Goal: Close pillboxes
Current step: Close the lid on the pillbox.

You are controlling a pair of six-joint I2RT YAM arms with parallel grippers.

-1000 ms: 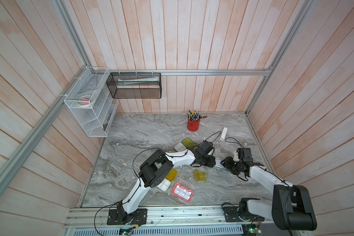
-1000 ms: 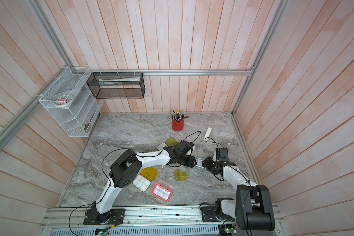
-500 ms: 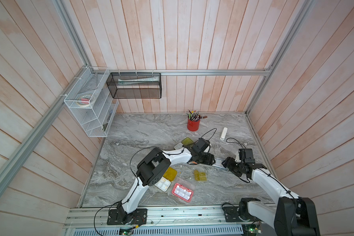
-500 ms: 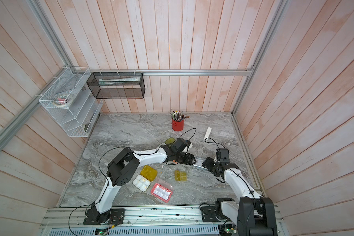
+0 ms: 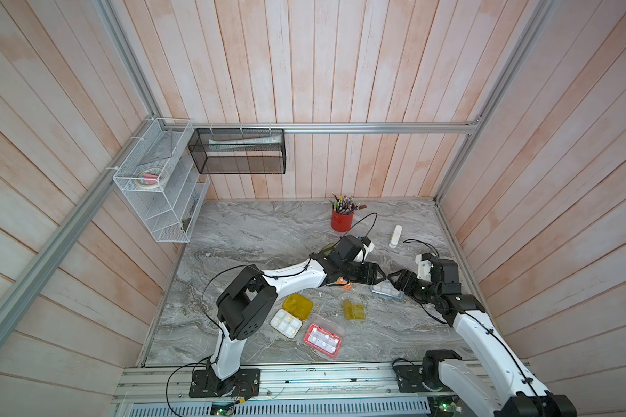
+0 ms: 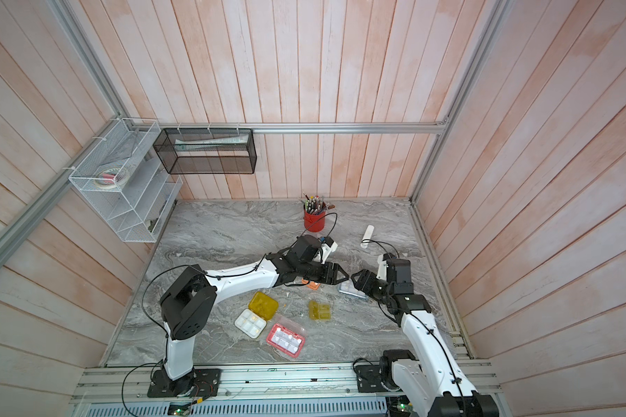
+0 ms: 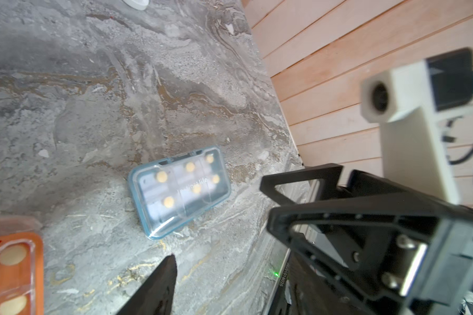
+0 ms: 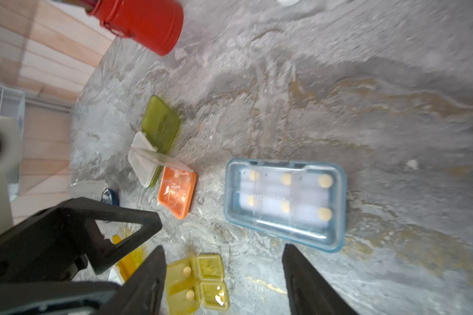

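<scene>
**Light blue pillbox** (image 7: 179, 192): lies flat on the grey marble tabletop (image 5: 253, 245), toward its right side. Its clear lid is down over six pale tablets, and neither arm touches it.
**Orange pillbox** (image 8: 176, 191): just beside the blue one, not touching it. Tablets show under clear plastic.
**Small olive pillbox** (image 5: 354, 310): nearer the front rail, opened out flat.
**Yellow pillbox** (image 5: 297, 306): lid thrown back beside its white tray.
**Pink-red pillbox** (image 5: 322, 337): closest to the front edge, clear lid open.
**Lime-olive pillbox** (image 8: 161, 122): open, beyond the left arm, toward the red cup of pencils (image 5: 341, 220).
**Round dark pillbox** (image 8: 109, 197): mostly hidden, so its lid position cannot be told.
**Left gripper** (image 5: 378, 275): jaws parted and holding nothing, above the gap between the orange and blue boxes.
**Right gripper** (image 8: 223, 246): jaws spread wide and empty. Its tips face the left gripper's, close but apart, at the blue box's edge.
</scene>
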